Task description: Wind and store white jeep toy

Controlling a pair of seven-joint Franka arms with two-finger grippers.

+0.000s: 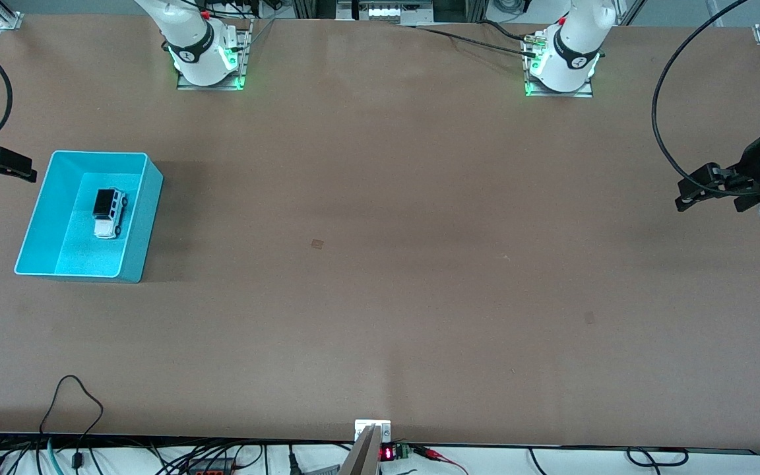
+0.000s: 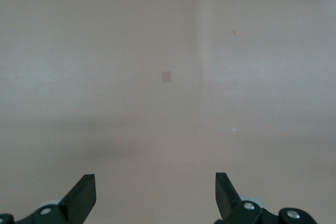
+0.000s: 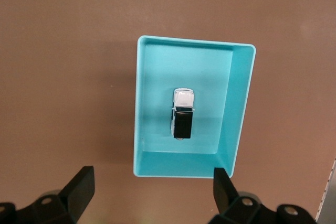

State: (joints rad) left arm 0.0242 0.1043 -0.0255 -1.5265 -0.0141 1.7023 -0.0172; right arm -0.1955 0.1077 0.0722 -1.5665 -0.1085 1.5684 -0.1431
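Front view shows the brown table with the cyan bin standing on it toward the right arm's end. This bin is my landmark for all places. The white jeep toy lies inside the bin, on the bin's floor, upright on its wheels, with its black ribbed roof facing up. It sits about in the middle of the floor and does not touch any wall of the bin. Its white hood points toward the wall of the bin that is nearer to the front camera.

The right gripper hangs in the air just beside the bin, over the table edge at the right arm's end, and it touches neither the bin nor the toy. In the right wrist view its two black fingers stand wide apart with nothing between them, and the bin with the jeep toy is seen from above, a little past the fingertips.

The left gripper is well apart from the bin, over the table at the left arm's end. The left wrist view shows its fingers spread wide and empty, above bare table with a small pale mark on it.
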